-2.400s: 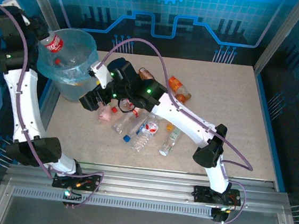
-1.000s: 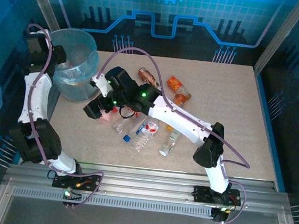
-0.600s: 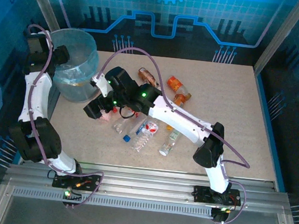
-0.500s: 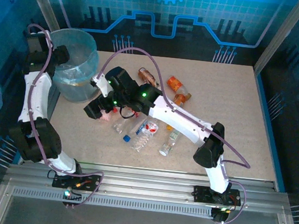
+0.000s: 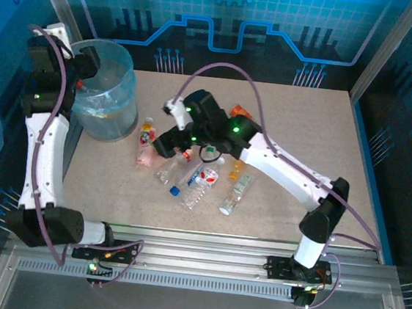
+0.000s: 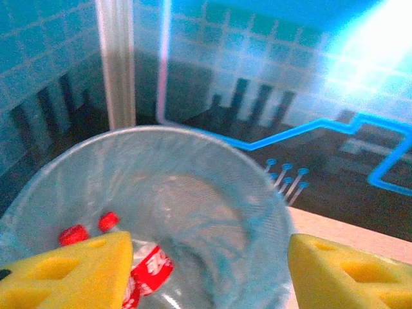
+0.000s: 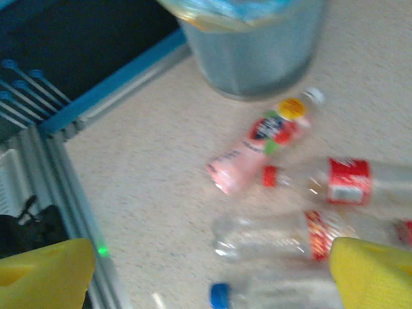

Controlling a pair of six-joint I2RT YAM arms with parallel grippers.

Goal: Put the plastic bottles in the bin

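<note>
So far, at least one red-labelled bottle (image 6: 149,269) is seen inside the bin (image 6: 193,138); several plastic bottles (image 5: 199,183) are left on the table (image 5: 304,128) near it. The left gripper (image 6: 206,270) is held open and empty above the bin, and the right gripper (image 7: 206,273) is spread wide and empty above the table's bottles.

**Left wrist view.** The bin (image 6: 212,145) is cut off at the lower edge, its near rim behind the left fingers (image 6: 71,273). A red-labelled bottle (image 6: 151,267) inside is half hidden.

**Right wrist view.** Motion-blurred, so the labels are unreadable. A blue-capped bottle (image 7: 220,295) runs off the lower edge, and a clear bottle (image 7: 347,180) off the right.

**Top view.** The right arm (image 5: 279,158) covers part of an orange bottle (image 5: 241,114).
</note>
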